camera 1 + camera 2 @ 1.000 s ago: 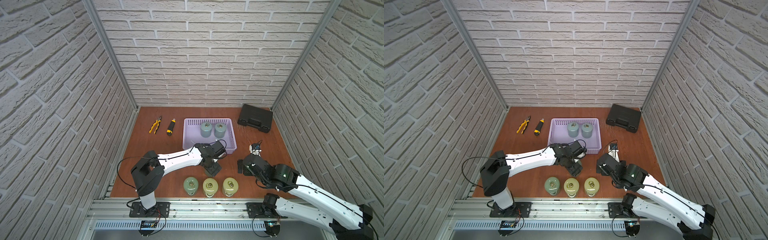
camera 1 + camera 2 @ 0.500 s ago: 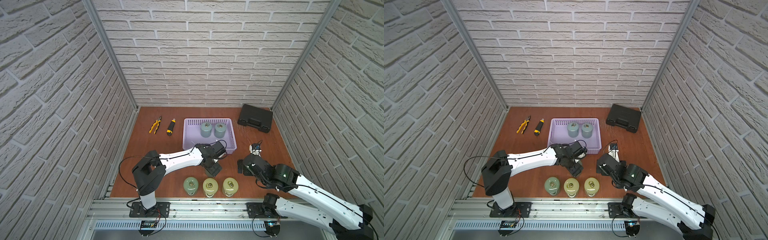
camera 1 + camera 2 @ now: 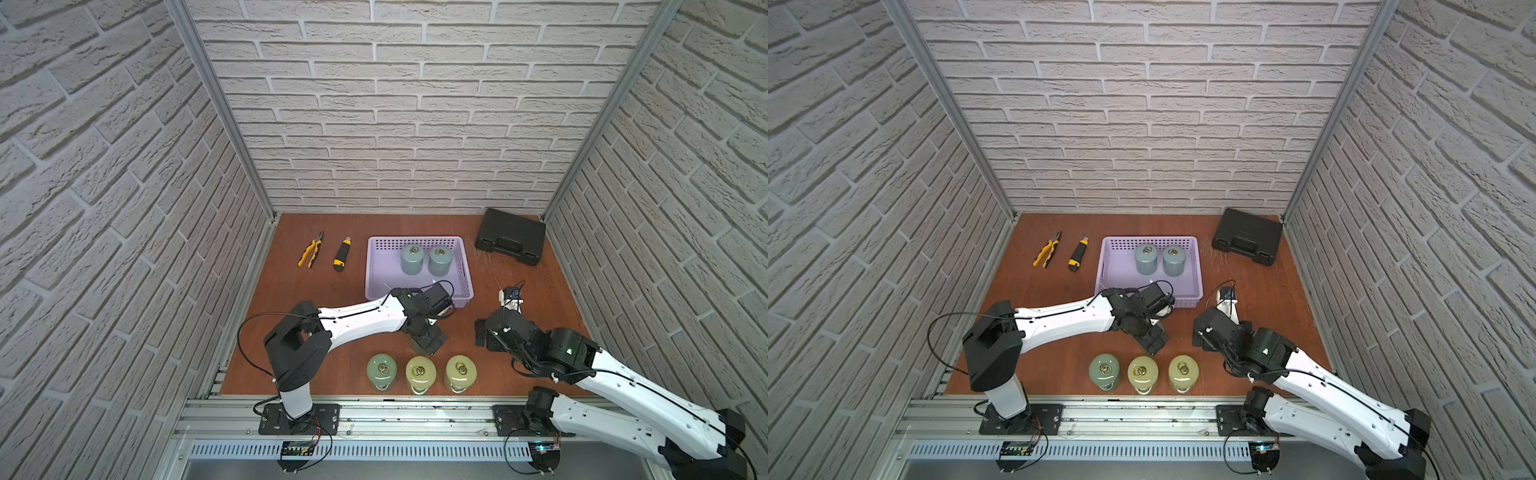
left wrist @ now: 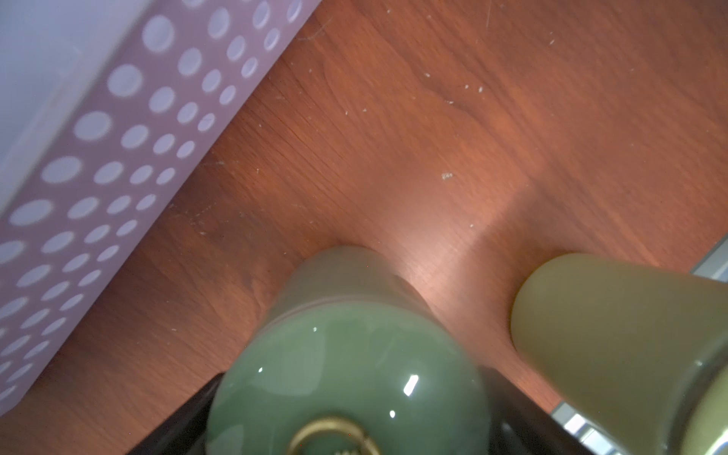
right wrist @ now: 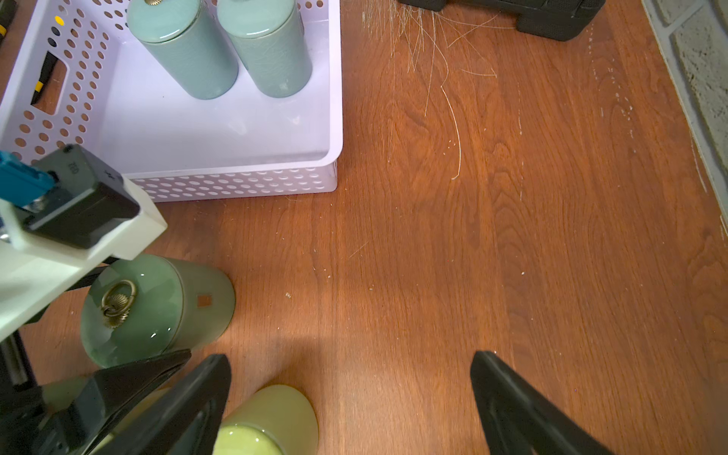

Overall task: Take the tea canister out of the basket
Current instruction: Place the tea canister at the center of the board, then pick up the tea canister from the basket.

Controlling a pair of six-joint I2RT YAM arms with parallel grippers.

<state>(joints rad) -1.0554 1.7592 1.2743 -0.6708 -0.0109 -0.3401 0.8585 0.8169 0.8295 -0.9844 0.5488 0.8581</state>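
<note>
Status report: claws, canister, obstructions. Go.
Left claw astride green canister, grip unclear. Canister upright on table, outside basket. Right claw open, empty. Yellow canister close beside left claw.

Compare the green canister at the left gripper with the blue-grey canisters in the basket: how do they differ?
The green canister is jade; the blue-grey canisters are paler and bluer. The green canister stands on the table, between the fingers of the left gripper; the blue-grey canisters stand inside the basket, untouched. All are upright cylinders with ring-topped lids.
</note>
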